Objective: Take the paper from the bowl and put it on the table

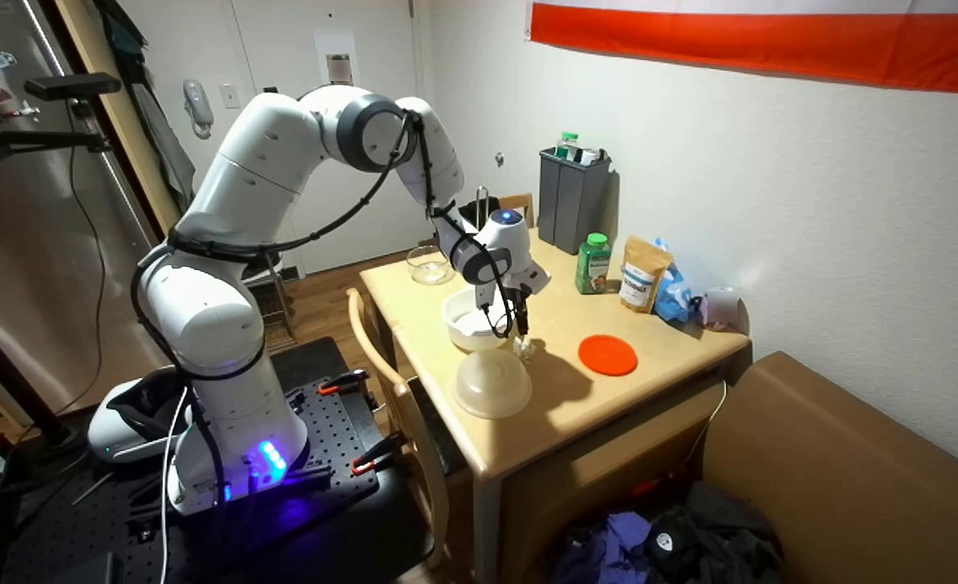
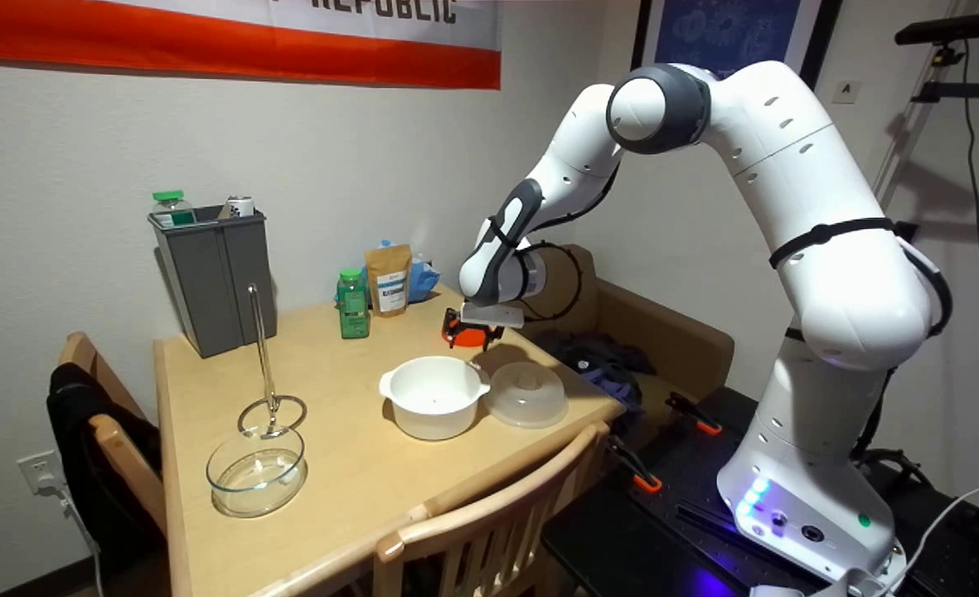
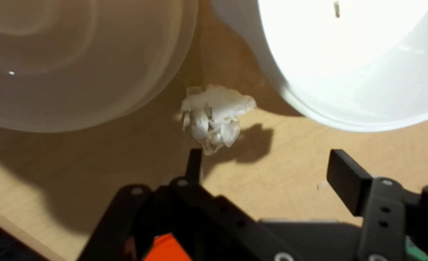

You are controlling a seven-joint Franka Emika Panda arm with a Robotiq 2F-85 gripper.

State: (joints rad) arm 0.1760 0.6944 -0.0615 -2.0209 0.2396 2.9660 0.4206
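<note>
The paper, a crumpled whitish scrap, shows in the wrist view point(image 3: 217, 112) and in an exterior view point(image 1: 524, 349). It appears to rest on the tan wooden table point(image 1: 677, 349), between the white bowl and a cream dome. The white bowl with small side handles point(image 2: 435, 385) stands upright; its inside in the wrist view point(image 3: 348, 54) holds only a tiny scrap. My gripper point(image 3: 270, 170) is open, with nothing between its fingers. One fingertip appears near the paper's lower edge in the wrist view; I cannot tell if they touch. My gripper is low over the table point(image 1: 521, 323).
The cream translucent dome point(image 1: 492, 384) sits beside the bowl. An orange disc point(image 1: 607, 355) lies flat behind my gripper. A glass bowl point(image 2: 257, 473), a metal stand point(image 2: 264, 365), a green bottle point(image 2: 353, 304), a brown pouch point(image 2: 390, 280) and a grey bin point(image 2: 217, 282) stand on the table.
</note>
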